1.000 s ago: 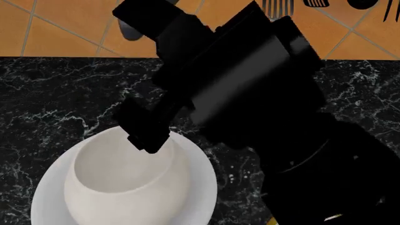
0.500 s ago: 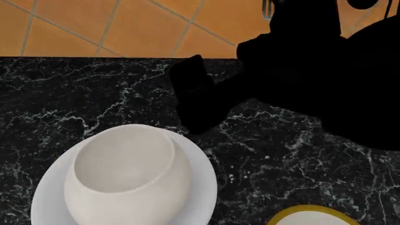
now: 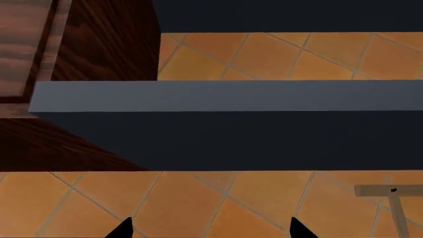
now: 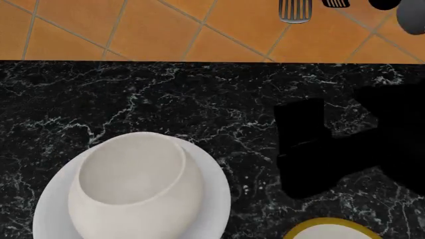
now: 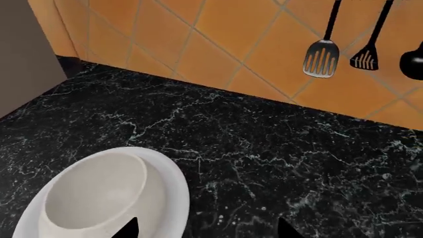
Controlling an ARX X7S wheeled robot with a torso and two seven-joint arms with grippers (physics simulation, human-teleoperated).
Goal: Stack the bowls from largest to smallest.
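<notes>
Bowl with the yellow rim [image 4: 330, 228] sits at the bottom right of the head view, just below the right gripper [image 4: 302, 149], which is nearer. It looks open and empty.

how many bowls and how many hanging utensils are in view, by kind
Bowls: 3, a wide shallow white bowl, a deep cream-white bowl sitting in it, and a yellow-rimmed bowl at the picture's edge.
Hanging utensils: 3, a slotted spatula, a smaller slotted turner, a round-headed utensil.
Total: 6
</notes>
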